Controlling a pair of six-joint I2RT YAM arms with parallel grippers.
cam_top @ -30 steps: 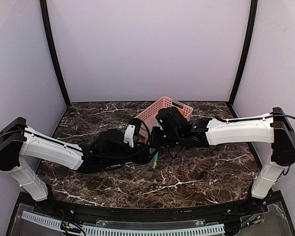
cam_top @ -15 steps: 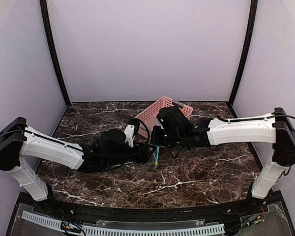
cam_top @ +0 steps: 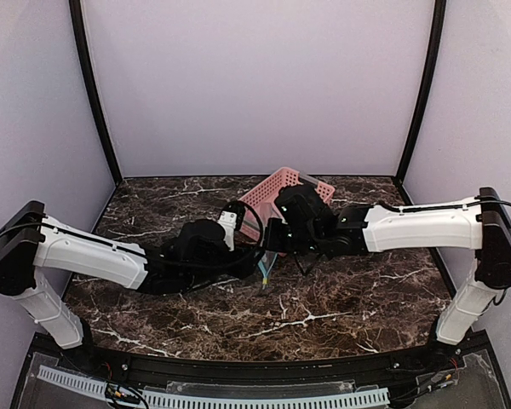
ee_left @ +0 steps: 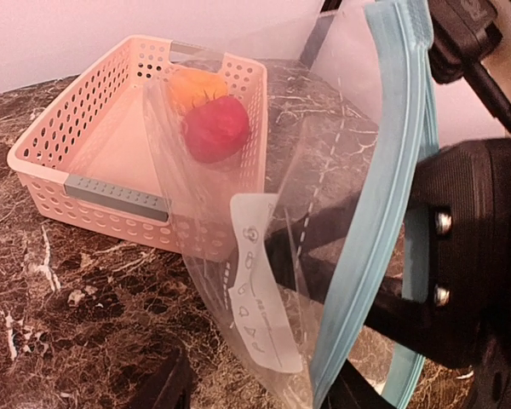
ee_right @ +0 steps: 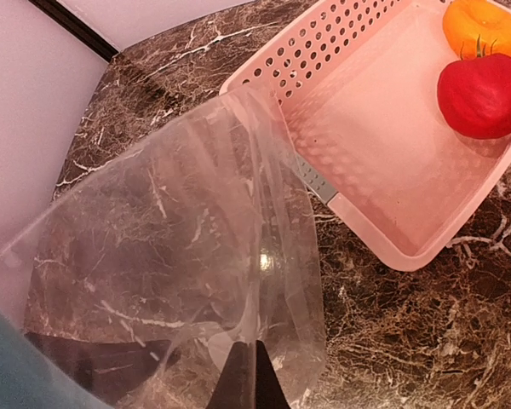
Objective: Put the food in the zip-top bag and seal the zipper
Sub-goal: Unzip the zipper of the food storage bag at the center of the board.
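Two foods (ee_right: 484,94) against basket (ee_right: 366,217) corner

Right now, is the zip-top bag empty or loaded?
Empty: the bag holds nothing; red food and orange food sit in the pink basket.

A dark marble-patterned tabletop (cam_top: 324,315) veined in white is enclosed on three sides by plain pale lilac walls (cam_top: 255,85). Black posts (cam_top: 94,94) are set at the two back corners. Along the near edge a black rail (cam_top: 264,368) and a white slotted strip (cam_top: 238,399) are seen; everything is evenly lit
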